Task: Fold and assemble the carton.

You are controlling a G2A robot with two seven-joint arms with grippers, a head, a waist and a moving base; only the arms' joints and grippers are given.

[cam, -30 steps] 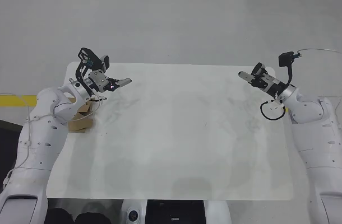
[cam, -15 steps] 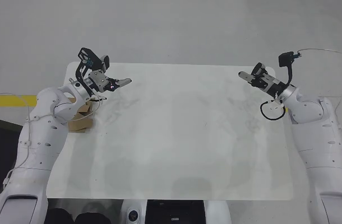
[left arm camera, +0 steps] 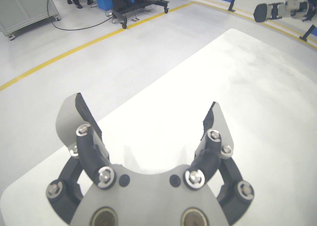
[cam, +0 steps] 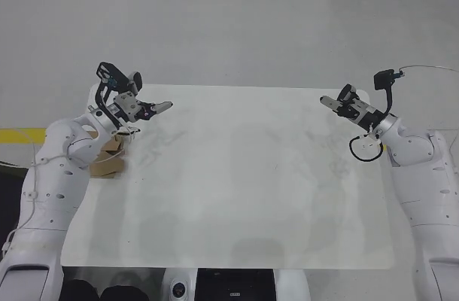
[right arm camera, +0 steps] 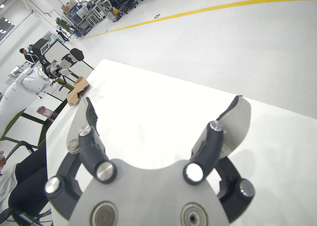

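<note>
Honestly, nothing on this job looks started yet. The carton (cam: 109, 164) is a brown, mostly flat piece of cardboard sitting right at the left edge of the worktop (cam: 237, 188), toward the far corner and partly tucked under the left arm. Neither tool is touching it. The left tool (left arm camera: 146, 114) hangs over the far-left corner with its fingers spread wide and nothing between them. It's pointing out across the worktop rather than down at the cardboard. The right tool (right arm camera: 163, 109) is over at the far-right corner, well apart from the carton, also wide and empty. So my read is that the whole thing is left to do: picking it up, popping it open, folding the flaps.

On the views: from the top, the arm covers part of the carton, so its shape is hard to judge. The right wrist view catches it from low across the worktop, and there you can see one bit of it bent up off the surface. The left wrist view looks past the corner at bare worktop and floor, with the right tool far off.
</note>
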